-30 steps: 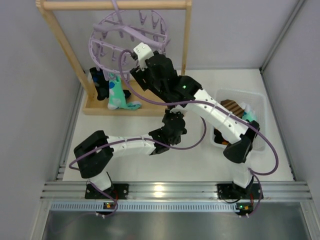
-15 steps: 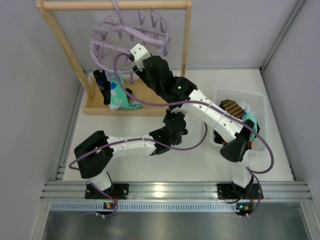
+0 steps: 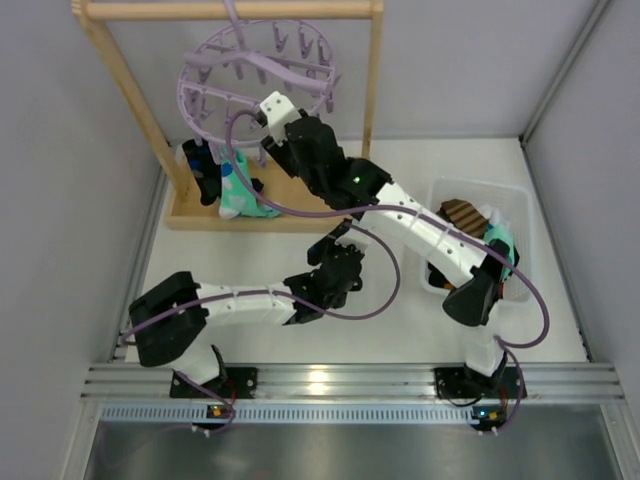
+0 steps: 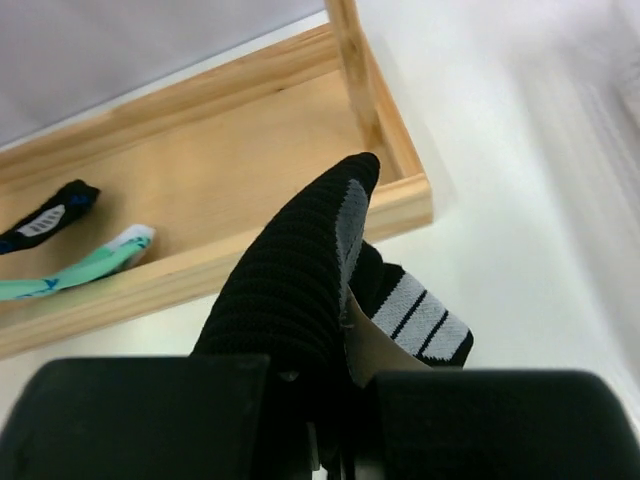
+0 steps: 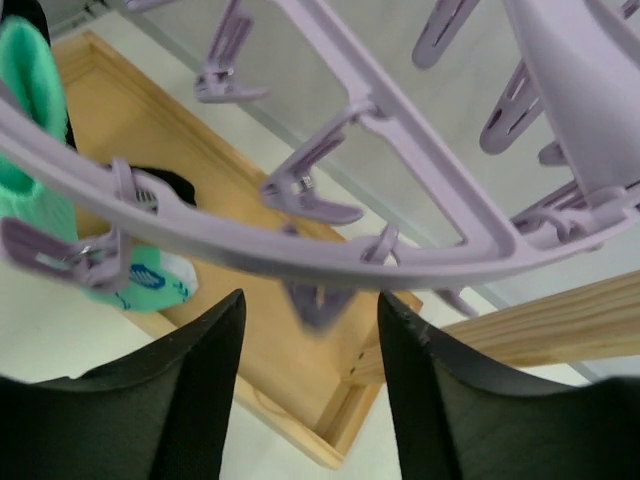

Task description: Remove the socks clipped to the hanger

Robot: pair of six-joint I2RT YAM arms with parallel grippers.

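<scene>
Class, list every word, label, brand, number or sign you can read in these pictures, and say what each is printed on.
No text can be read in any view.
Black sock in the left claw: only grey and white stripes, no lettering.
Lilac hanger, wooden rack, clear bin: no print shows.
Teal sock: its marks are too small to tell if any are text.

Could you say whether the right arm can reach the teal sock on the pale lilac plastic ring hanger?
Probably yes: the right arm's open fingers sit by the hanger, with the teal sock nearby, unobstructed.
</scene>
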